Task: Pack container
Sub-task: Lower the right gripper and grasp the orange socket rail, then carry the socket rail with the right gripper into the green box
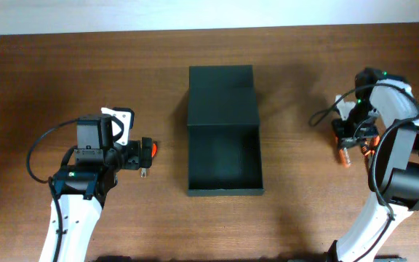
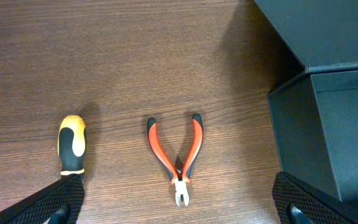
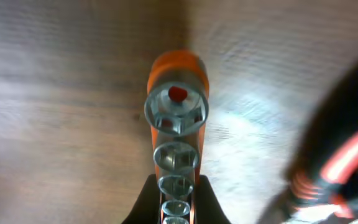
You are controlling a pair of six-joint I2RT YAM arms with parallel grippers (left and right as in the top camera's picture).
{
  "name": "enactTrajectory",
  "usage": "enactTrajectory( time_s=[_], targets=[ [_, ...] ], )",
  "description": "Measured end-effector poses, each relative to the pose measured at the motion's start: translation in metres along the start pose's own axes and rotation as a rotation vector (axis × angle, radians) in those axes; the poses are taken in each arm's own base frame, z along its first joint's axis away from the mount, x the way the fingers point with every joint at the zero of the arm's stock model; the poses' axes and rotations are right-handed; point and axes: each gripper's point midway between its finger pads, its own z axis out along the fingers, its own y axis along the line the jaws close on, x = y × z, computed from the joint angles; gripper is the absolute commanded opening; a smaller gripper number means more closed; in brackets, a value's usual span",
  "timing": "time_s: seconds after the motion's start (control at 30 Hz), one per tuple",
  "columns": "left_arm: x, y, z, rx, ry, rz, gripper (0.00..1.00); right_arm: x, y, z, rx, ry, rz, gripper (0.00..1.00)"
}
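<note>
green-black container point(image 1: 222, 109), orange-black pliers point(image 2: 178, 155), orange socket rail point(image 3: 178, 70)

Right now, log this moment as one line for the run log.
left claw: open, over pliers and screwdriver | right claw: shut on orange socket rail | container: lid open, nothing seen inside

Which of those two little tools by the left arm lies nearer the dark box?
The pliers with orange-and-black handles; the yellow-handled tool lies on their far side, farther from the container.
</note>
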Motion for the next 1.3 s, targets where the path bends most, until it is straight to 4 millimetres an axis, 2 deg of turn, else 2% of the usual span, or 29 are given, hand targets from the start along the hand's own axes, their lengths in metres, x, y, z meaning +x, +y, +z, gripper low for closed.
enactTrajectory(
  time_s=[0.13,0.2,0.27,0.3,0.4,0.5,0.63,0.7,0.77,0.93,1.0,1.1,1.17,1.3],
  targets=[
    [0.0,0.0,0.0,0.0,0.001,0.0,0.99,-0.02,0.003,-0.046,0.025,-0.057,-0.021,0.04],
    [0.0,0.0,0.0,0.0,0.001,0.0,0.99,-0.026,0.011,-0.064,0.036,-0.077,-0.043,0.04],
    [0.0,0.0,0.0,0.0,0.0,0.0,0.99,-0.035,0.026,-0.086,0.052,-0.106,-0.084,0.04],
    [0.0,0.0,0.0,0.0,0.0,0.0,0.99,-0.043,0.049,-0.106,0.064,-0.133,-0.148,0.04],
    [0.0,0.0,0.0,0.0,0.0,0.0,0.99,-0.045,0.093,-0.127,0.06,-0.148,-0.283,0.04],
    [0.0,0.0,0.0,0.0,0.0,0.0,0.99,-0.047,0.153,-0.145,0.063,-0.188,-0.453,0.04],
    [0.0,0.0,0.0,0.0,0.0,0.0,0.99,-0.028,0.211,-0.155,0.064,-0.195,-0.608,0.04],
    [0.0,0.0,0.0,0.0,0.0,0.0,0.99,-0.014,0.231,-0.167,0.067,-0.222,-0.662,0.04],
    [0.0,0.0,0.0,0.0,0.0,0.0,0.99,-0.001,0.241,-0.184,0.066,-0.268,-0.682,0.04],
    [0.0,0.0,0.0,0.0,0.0,0.0,0.99,0.042,0.242,-0.225,0.05,-0.353,-0.664,0.04],
    [0.0,0.0,0.0,0.0,0.0,0.0,0.99,0.051,0.249,-0.235,0.039,-0.388,-0.684,0.04],
    [0.0,0.0,0.0,0.0,0.0,0.0,0.99,0.065,0.274,-0.235,0.029,-0.394,-0.767,0.04],
    [0.0,0.0,0.0,0.0,0.0,0.0,0.99,0.079,0.294,-0.226,0.022,-0.367,-0.837,0.04],
    [0.0,0.0,0.0,0.0,0.001,0.0,0.99,0.085,0.296,-0.212,0.026,-0.331,-0.851,0.04]
  ],
)
